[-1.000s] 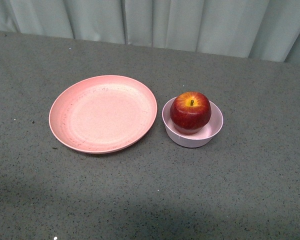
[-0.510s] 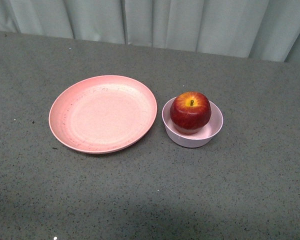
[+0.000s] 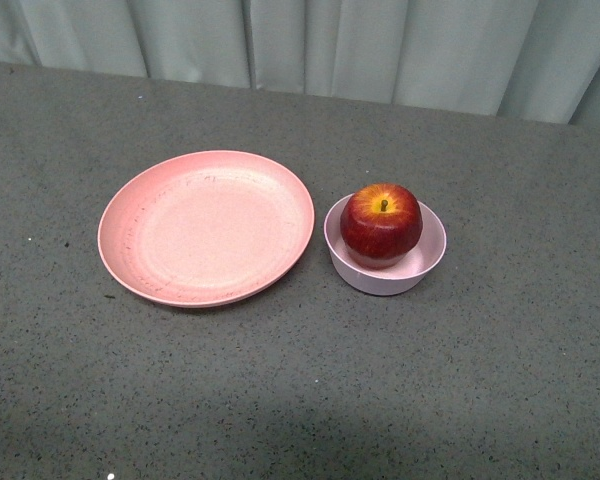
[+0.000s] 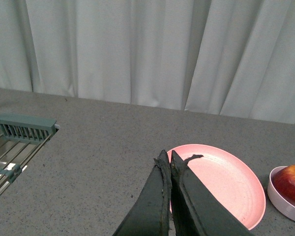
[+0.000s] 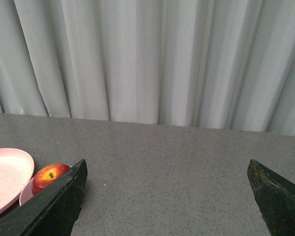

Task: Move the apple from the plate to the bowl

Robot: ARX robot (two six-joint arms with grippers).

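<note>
The dark red apple (image 3: 381, 225) sits stem up in the small pale pink bowl (image 3: 427, 262). The wide salmon-pink plate (image 3: 206, 227) lies empty just left of the bowl. Neither gripper shows in the front view. In the left wrist view, my left gripper (image 4: 167, 158) is shut and empty, raised above the table on the near side of the plate (image 4: 231, 179), with the bowl (image 4: 280, 199) and apple (image 4: 291, 182) off to one side. In the right wrist view, my right gripper (image 5: 167, 167) is open and empty, with the apple (image 5: 49, 177), the bowl (image 5: 25, 192) and the plate (image 5: 7, 172) beside one finger.
A grey speckled table (image 3: 300, 390) carries everything, with a pale curtain (image 3: 310, 40) behind it. A grey-green wire rack (image 4: 17, 142) stands at the table's side in the left wrist view.
</note>
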